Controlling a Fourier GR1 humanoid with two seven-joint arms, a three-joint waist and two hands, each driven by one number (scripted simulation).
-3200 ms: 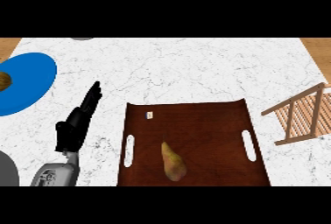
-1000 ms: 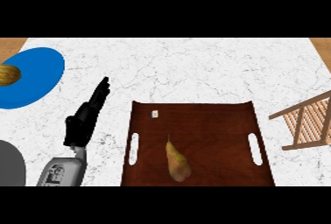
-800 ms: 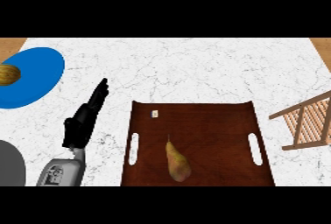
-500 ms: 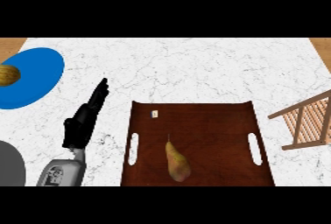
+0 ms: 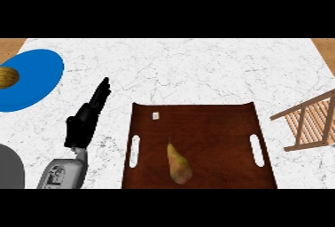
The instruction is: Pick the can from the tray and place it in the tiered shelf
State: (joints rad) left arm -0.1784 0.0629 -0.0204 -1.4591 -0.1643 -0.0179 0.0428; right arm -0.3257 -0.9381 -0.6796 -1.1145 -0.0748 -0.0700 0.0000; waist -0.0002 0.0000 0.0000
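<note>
A dark brown tray (image 5: 222, 133) with two slot handles lies on the marble counter, right of centre. On it lie a yellow-brown pear-shaped item (image 5: 178, 163) and a tiny pale item (image 5: 156, 115) near the far left corner. No can shape is plain to see. The wooden tiered shelf (image 5: 313, 124) stands at the right edge, partly cut off. My left hand (image 5: 85, 122) is left of the tray, open with straight fingers pointing away, touching nothing. My right hand does not show.
A blue plate (image 5: 36, 82) lies at the far left with a round brown item (image 5: 6, 77) on it. A grey rounded object (image 5: 8, 168) sits at the lower left edge. Bare white marble (image 5: 183, 66) stretches beyond the tray.
Since the oldest frame the whole scene sits slightly further right and the left hand a little higher. Over the last second nothing has visibly moved.
</note>
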